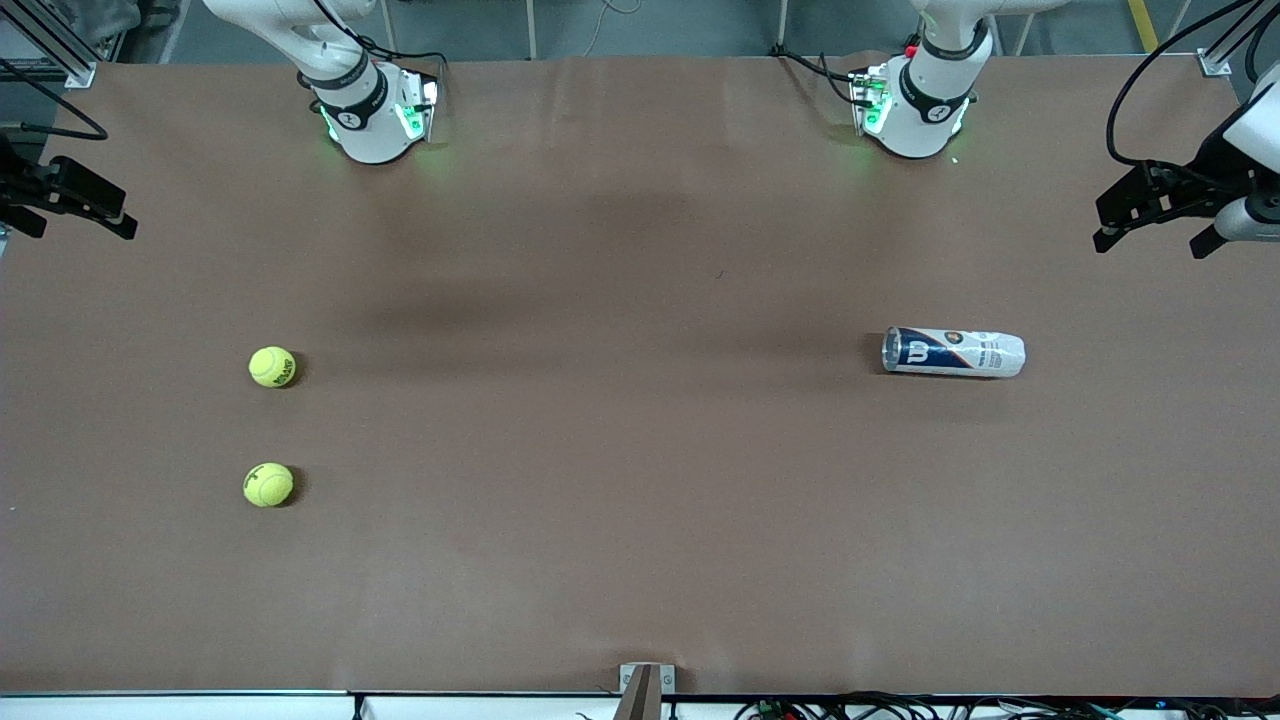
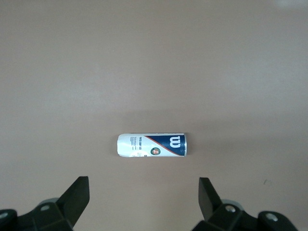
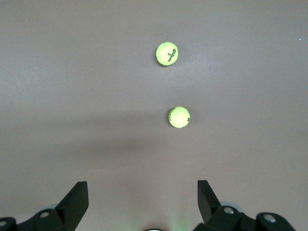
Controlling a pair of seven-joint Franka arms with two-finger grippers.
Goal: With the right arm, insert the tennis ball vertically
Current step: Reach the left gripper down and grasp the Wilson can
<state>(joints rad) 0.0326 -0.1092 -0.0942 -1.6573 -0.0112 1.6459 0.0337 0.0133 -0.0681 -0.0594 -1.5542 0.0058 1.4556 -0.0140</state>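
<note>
Two yellow-green tennis balls lie on the brown table toward the right arm's end, one (image 1: 272, 367) farther from the front camera than the other (image 1: 268, 484). The right wrist view shows both balls (image 3: 167, 53) (image 3: 179, 117) on bare table, well clear of my right gripper (image 3: 143, 195). That right gripper (image 1: 85, 232) hangs open and empty over the table's edge at that end. A white and blue ball can (image 1: 953, 352) lies on its side toward the left arm's end. My left gripper (image 1: 1150, 243) is open and empty, high over that end, with the can (image 2: 152, 145) ahead of its fingers (image 2: 79, 195).
The right arm's base (image 1: 375, 120) and the left arm's base (image 1: 915, 115) stand along the table's edge farthest from the front camera. A small metal bracket (image 1: 641, 688) sits at the edge nearest that camera, with cables (image 1: 900, 708) beside it.
</note>
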